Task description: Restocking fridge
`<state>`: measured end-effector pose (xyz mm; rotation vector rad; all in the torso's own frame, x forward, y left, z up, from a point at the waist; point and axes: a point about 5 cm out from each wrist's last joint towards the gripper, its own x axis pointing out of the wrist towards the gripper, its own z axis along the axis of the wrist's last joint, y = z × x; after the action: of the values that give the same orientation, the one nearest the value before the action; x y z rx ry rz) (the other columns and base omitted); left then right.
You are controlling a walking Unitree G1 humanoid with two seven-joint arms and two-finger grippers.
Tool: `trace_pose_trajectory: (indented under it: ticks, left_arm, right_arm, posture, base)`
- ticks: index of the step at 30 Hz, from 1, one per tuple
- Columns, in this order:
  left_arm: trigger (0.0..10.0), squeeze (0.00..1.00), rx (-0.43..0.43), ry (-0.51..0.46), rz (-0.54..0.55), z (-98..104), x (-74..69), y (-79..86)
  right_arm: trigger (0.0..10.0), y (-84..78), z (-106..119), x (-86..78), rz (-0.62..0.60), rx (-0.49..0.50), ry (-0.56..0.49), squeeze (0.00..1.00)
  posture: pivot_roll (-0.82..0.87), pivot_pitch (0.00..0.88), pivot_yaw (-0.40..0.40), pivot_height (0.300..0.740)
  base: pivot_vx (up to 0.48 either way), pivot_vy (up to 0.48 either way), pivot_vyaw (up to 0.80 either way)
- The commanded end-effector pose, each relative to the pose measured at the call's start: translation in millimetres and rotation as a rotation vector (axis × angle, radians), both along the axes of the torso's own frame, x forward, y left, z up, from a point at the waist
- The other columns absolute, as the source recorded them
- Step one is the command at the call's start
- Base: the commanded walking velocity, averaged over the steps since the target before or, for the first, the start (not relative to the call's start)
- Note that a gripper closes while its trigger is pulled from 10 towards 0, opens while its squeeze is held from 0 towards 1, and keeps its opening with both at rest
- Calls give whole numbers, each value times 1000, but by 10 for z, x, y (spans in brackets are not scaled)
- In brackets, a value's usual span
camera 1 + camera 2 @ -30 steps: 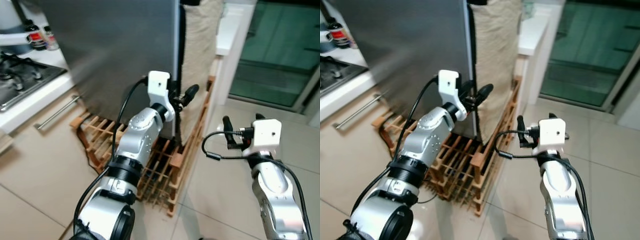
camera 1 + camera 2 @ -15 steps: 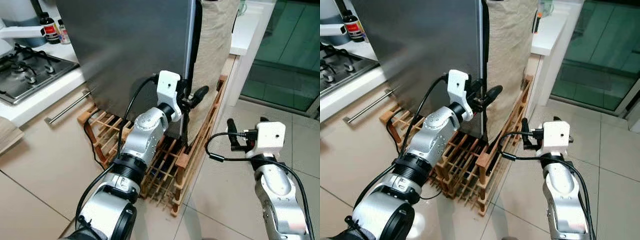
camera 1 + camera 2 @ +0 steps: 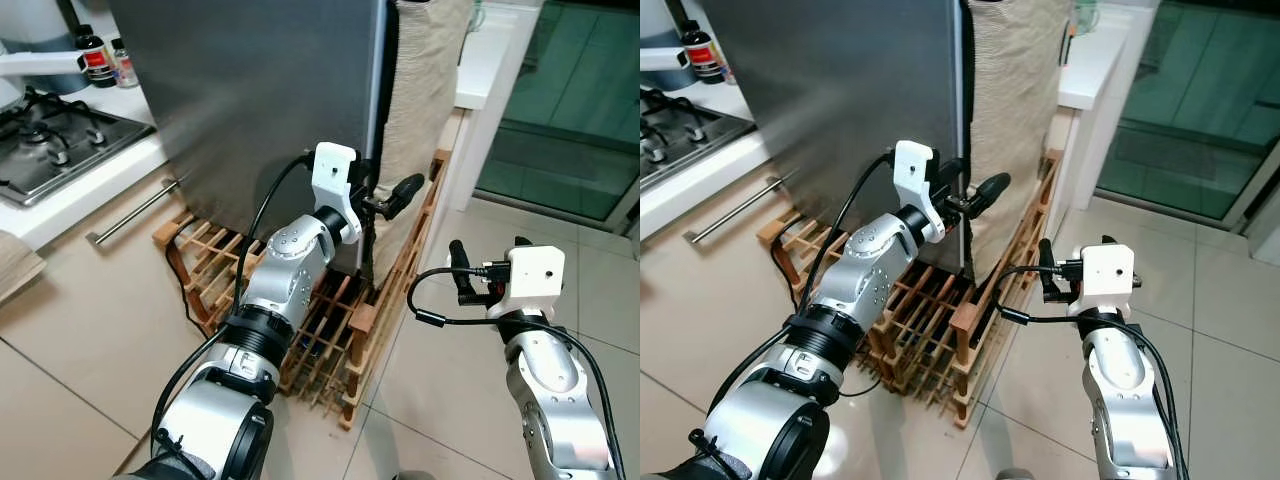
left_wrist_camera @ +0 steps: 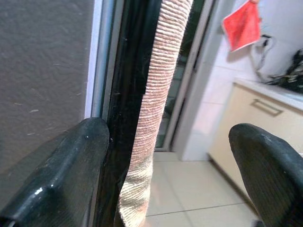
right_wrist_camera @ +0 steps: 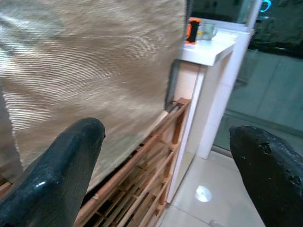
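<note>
The fridge [image 3: 260, 100] is a tall dark grey steel box with its door closed. A beige ribbed towel [image 3: 425, 80] hangs down its right side. My left gripper [image 3: 385, 195] is open at the fridge's right front edge, level with the towel's lower part. In the left wrist view, one finger [image 4: 61, 175] lies against the grey face beside the dark door gap [image 4: 132, 71]. The towel's edge [image 4: 161, 94] hangs between the fingers. My right gripper [image 3: 488, 250] is open and holds nothing, low over the floor to the right, facing the towel [image 5: 85, 61].
A wooden wine rack [image 3: 320, 340] lies on the tiled floor beneath the fridge, under my left arm. A gas hob [image 3: 50, 140] and bottles [image 3: 95, 60] stand on the counter at left, above a drawer handle [image 3: 135, 210]. A white counter [image 3: 490, 80] and a glass door [image 3: 590, 100] are at right.
The camera has shifted, so the fridge sits more centred than a second ago. My left gripper stays open at the fridge's edge. The right gripper has hardly moved.
</note>
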<state>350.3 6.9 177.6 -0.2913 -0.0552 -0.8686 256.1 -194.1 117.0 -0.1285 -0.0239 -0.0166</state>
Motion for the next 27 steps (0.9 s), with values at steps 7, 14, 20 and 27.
trace_pose_trajectory:
  ticks: [7, 14, 20, 27]
  left_arm:
    - [10000, 0, -121, -96, -408, 402, -480, -854]
    - [10000, 0, -204, -140, -493, 583, -579, -829]
    - [10000, 0, -187, -97, -317, 520, -374, -533]
    - [10000, 0, -170, -45, -2, 287, -232, 401]
  right_arm:
    - [10000, -30, -42, -20, -28, 7, 9, 824]
    - [10000, -42, -73, -45, -24, 2, 22, 824]
    - [10000, -69, -37, -27, -68, 11, -1, 808]
    - [10000, -130, 94, -92, -122, -16, -64, 800]
  posture:
    - [-308, 0, 98, 740]
    - [-310, 0, 98, 740]
    - [-300, 0, 101, 740]
    - [-265, 0, 98, 740]
  base:
    - [0, 0, 0]
    - [0, 0, 0]
    - [0, 0, 0]
    - [0, 0, 0]
